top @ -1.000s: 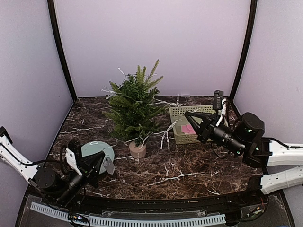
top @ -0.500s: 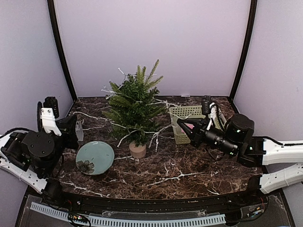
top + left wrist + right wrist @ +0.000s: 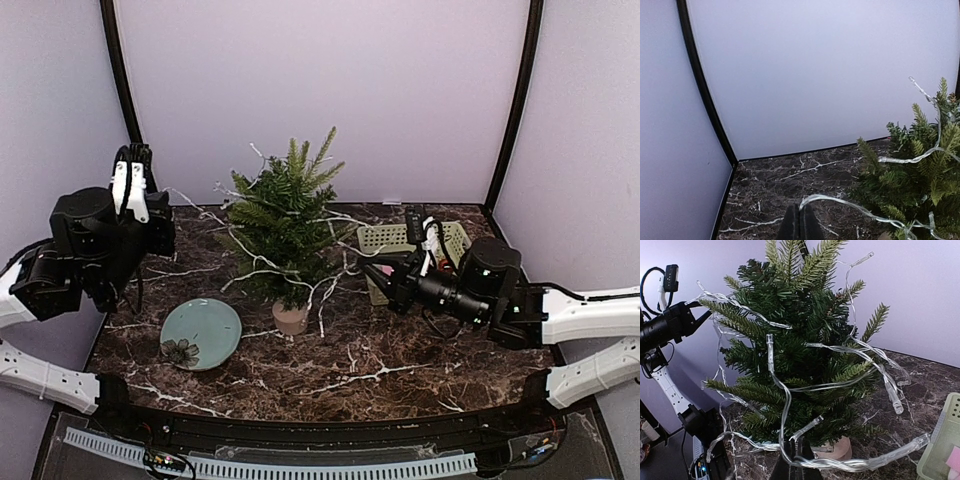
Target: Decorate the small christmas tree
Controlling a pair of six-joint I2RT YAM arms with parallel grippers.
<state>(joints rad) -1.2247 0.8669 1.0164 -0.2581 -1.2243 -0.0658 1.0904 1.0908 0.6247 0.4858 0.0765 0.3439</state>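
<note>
The small christmas tree (image 3: 284, 225) stands mid-table in its beige pot (image 3: 291, 318). A clear light string (image 3: 248, 262) is draped through its branches. My left gripper (image 3: 164, 228) is raised at the tree's left. It is shut on one end of the light string (image 3: 840, 201), as the left wrist view shows at the left gripper (image 3: 799, 206). My right gripper (image 3: 370, 268) is held well above the table at the tree's right. The right gripper (image 3: 796, 440) is shut on a loop of the light string (image 3: 788, 400), just in front of the tree (image 3: 800, 315) and pot (image 3: 837, 449).
A teal plate (image 3: 201, 333) lies left of the pot, below my left arm. A pale green basket (image 3: 385, 238) holding something pink stands behind my right gripper; its corner shows as the basket (image 3: 940, 445). Purple walls close the back and sides.
My left arm has swung up from beside the plate to the back left, with its end of the string still slack. My right gripper has slid left towards the tree with its loop.
</note>
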